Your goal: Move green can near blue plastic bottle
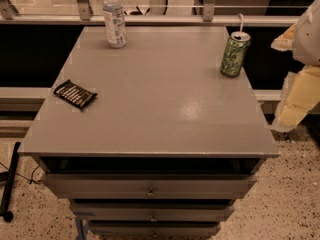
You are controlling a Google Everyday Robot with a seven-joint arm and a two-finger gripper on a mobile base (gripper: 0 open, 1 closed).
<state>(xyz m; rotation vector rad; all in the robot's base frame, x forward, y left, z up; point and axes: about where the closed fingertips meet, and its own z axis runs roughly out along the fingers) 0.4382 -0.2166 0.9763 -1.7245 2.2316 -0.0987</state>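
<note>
Claw (299,96) hangs beside the table's (160,109) right edge, its grip unreadable to me; a clumsy sideways reach could knock the edge-standing green can (235,54) off.

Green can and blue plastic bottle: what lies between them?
Only bare cabinet top between green can and blue plastic bottle, camera view; gripper at right edge.

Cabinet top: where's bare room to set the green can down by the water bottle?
The grey cabinet top is bare right of the blue plastic bottle, across the middle and front. A black packet occupies the left edge; the green can stands at the right edge, the claw just off that side.
</note>
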